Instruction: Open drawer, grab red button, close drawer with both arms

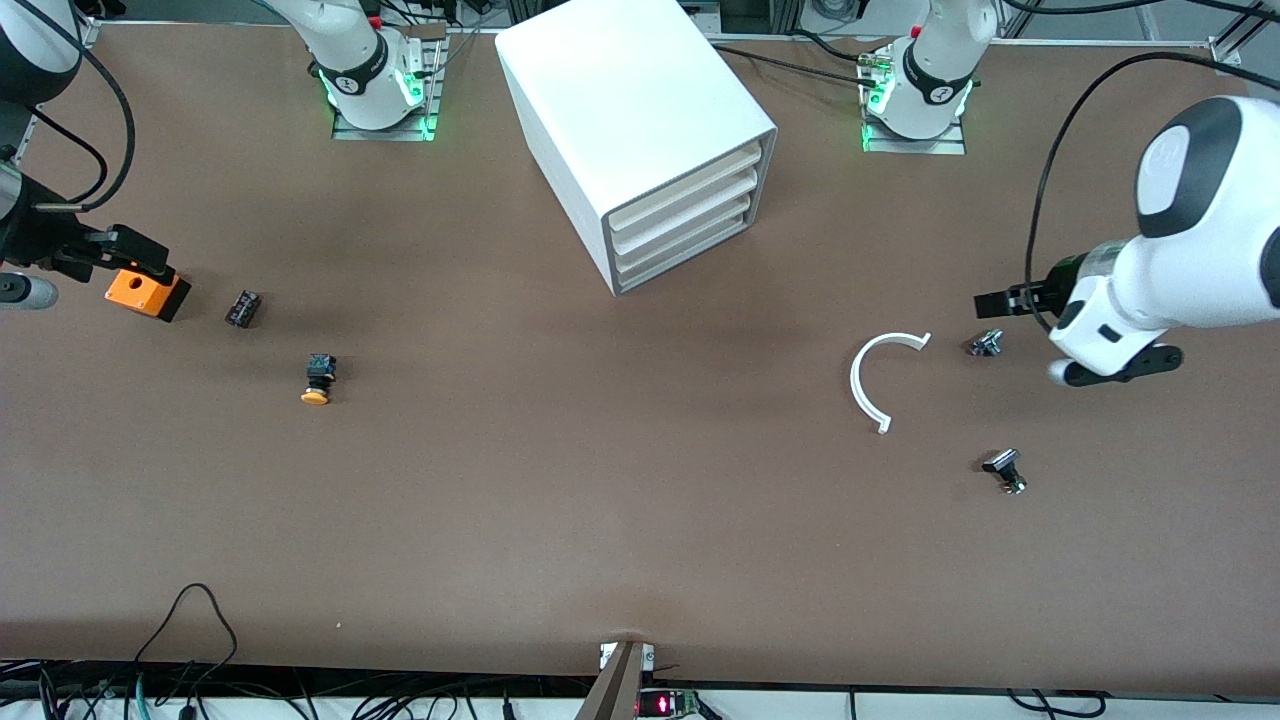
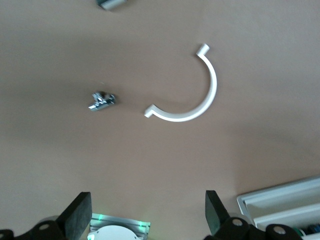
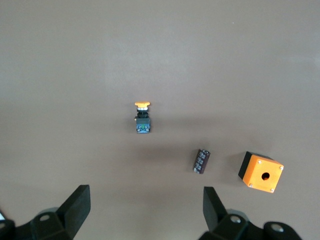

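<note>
The left gripper (image 2: 145, 220) has its two black fingers (image 2: 77, 212) spread wide apart, holding nothing. It hangs over the bare brown surface (image 1: 600, 500) at the left arm's end, near a small metal part (image 1: 986, 344) and a white half-ring (image 1: 882, 378) that lie flat and apart from each other. Another small black-and-metal part (image 1: 1005, 471) lies nearer the front camera than these.

The right gripper (image 3: 145, 220) also has its fingers (image 3: 75, 207) spread wide and empty. It hangs at the right arm's end of the surface, close by an orange box (image 1: 146, 292) with a round hole in its top. Beside the box lies a small black block (image 1: 242, 307). A little nearer the front camera lies a push button with an orange-yellow cap (image 1: 317, 380), tipped on its side.

Between the two arm bases stands a white cabinet (image 1: 620, 110), turned at an angle. Its four cream-fronted drawers are stacked, and all sit flush in the grey rim; the top drawer (image 1: 690, 185) is closed like the rest. No red-capped button is visible in any view.
</note>
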